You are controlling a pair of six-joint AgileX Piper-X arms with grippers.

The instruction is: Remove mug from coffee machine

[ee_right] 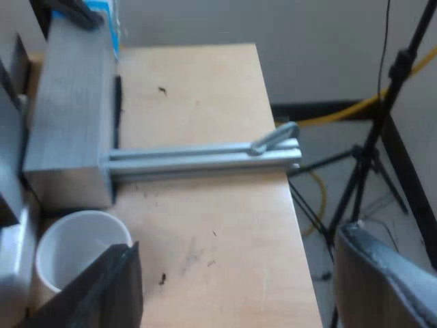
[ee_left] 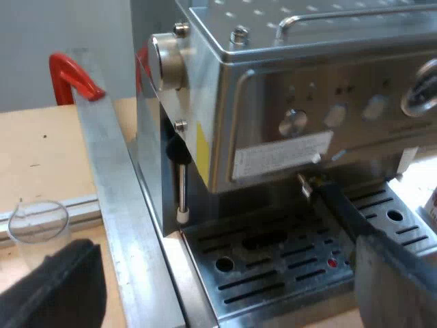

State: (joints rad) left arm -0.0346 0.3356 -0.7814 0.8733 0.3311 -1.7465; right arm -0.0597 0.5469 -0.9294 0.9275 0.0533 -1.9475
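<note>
Left wrist view: shows the left tool point(ee_left: 205, 229) released, with its fingers point(ee_left: 54, 290) spread wide and nothing gripped between them. Points at the front of the espresso machine point(ee_left: 273, 102), toward the slotted drip tray point(ee_left: 273, 263). At twelve o'clock from the tool, the machine's steel face with round buttons. At eleven o'clock, the thin steam wand point(ee_left: 181, 191) hanging upright at the machine's corner, white tip just above the tray. At nine o'clock, past the black finger, a clear measuring glass point(ee_left: 37, 229) upright on the wooden bench point(ee_left: 41, 150), well apart from the machine, with an aluminium bar point(ee_left: 113, 198) between the two. Farther off at ten o'clock, a red hook point(ee_left: 72, 75) behind the bar's far end.

Right wrist view: shows the right tool point(ee_right: 239, 239) likewise released, with fingers point(ee_right: 102, 290) far apart over bare bench, clasping nothing. At nine o'clock, outside the gap and just beside the black finger, the white mug point(ee_right: 75, 249) upright on the bench, mouth up, close against a grey metal block point(ee_right: 68, 109). Cannot tell whether finger and mug touch. At twelve o'clock, an aluminium rail point(ee_right: 205, 158) lying across the bench out from the block. At two o'clock, beyond the bench edge, a black tripod point(ee_right: 369, 171) and a yellow cable point(ee_right: 341, 113) on the floor.
</note>
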